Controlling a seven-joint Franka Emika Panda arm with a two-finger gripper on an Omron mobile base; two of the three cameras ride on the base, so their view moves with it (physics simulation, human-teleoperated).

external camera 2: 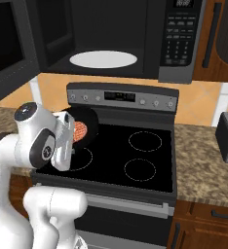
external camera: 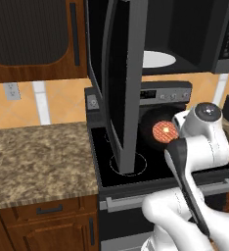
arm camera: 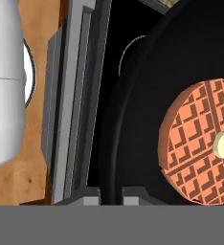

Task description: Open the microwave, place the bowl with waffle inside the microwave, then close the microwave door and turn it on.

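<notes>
Glossy black bowl with waffle (arm camera: 190, 143), gridded orange disc, apparently rim-pinched by end effector (arm camera: 109, 195).

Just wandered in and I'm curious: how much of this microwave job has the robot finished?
Done: the black glass microwave door stands open. In hand: the hand pinches the rim of the tilted black bowl with waffle, raised over the stove. Left: setting it on the white turntable, shutting the door, pressing start.
</notes>
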